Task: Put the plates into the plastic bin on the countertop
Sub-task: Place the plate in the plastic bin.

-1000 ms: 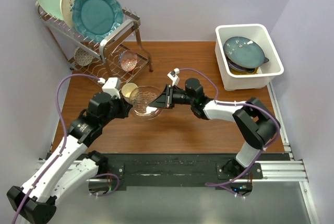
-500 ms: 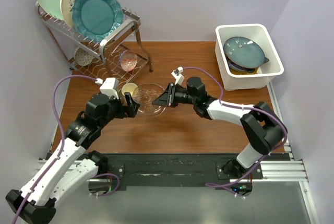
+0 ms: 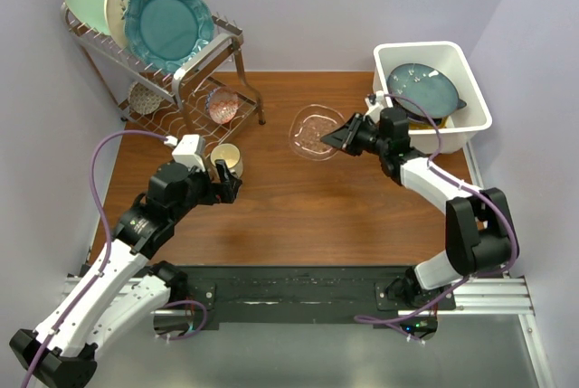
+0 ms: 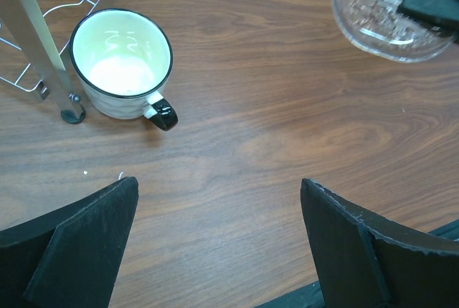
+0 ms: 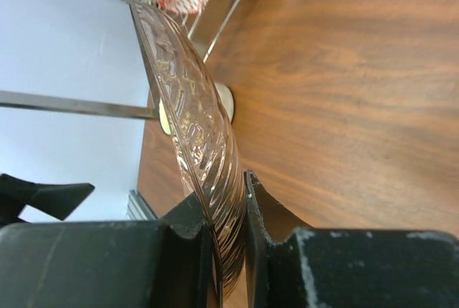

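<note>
A clear ribbed glass plate (image 3: 313, 131) hangs above the countertop (image 3: 317, 216), just left of the plastic bin (image 3: 422, 47). My right gripper (image 3: 344, 135) is shut on its right rim; in the right wrist view the plate (image 5: 188, 100) stands edge-on, pinched in the right gripper (image 5: 226, 197). A dark blue plate (image 3: 423, 89) lies tilted in the bin over a yellow one (image 3: 412, 118). My left gripper (image 3: 231, 180) stands open and holds nothing over bare wood at the left. In the left wrist view the left gripper (image 4: 219, 186) is wide apart, with the glass plate (image 4: 376, 14) at top right.
A cream cup (image 3: 224, 155) with a black handle stands by the left gripper, beside a leg of the wire rack (image 3: 194, 58). Three plates (image 3: 167, 22) stand upright in the rack, and two small patterned bowls (image 3: 222, 103) sit on its lower shelf. Walls close in behind and on both sides.
My left gripper opened and let go of the glass plate. My right arm carried the plate right and toward the back, close to the bin.
</note>
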Motion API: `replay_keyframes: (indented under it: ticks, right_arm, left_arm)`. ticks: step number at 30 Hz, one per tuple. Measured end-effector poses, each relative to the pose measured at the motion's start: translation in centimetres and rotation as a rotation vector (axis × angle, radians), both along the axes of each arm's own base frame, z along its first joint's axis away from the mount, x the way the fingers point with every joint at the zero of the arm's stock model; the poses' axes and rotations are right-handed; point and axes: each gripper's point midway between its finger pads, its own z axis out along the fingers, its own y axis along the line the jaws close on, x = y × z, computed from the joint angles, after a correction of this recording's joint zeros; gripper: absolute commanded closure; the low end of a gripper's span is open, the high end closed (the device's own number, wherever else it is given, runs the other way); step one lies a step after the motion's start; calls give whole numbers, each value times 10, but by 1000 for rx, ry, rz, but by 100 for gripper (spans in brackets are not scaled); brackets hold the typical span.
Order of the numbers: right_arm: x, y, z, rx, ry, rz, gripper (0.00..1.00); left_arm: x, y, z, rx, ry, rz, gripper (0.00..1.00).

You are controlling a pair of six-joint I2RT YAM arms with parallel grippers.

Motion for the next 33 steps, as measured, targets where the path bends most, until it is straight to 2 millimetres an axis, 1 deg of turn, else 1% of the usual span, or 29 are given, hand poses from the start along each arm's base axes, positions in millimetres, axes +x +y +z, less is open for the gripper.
replay_keyframes:
  ticks: [6, 8, 15, 18, 21, 27, 33]
  right_arm:
    - [17, -21, 17, 12, -25, -36, 100]
    - [20, -28, 19, 16, -27, -48, 100]
    - [35, -62, 25, 46, -21, -122, 100]
    - [42, -77, 31, 76, -26, -161, 100]
    - [49, -90, 42, 115, -46, -194, 100]
    - [56, -102, 53, 155, -66, -229, 100]
    - [61, -118, 54, 161, -68, -272, 100]
  left_arm:
    - [0, 0, 0, 0, 0, 0, 0]
    - [0, 0, 0, 0, 0, 1, 0]
    - [0, 0, 0, 0, 0, 1, 0]
    - [0, 0, 0, 0, 0, 0, 0]
    - [0, 0, -1, 1, 3, 0, 0]
    - [1, -1, -5, 9, 17, -1, 0]
    - [1, -1, -5, 8, 16, -1, 0]
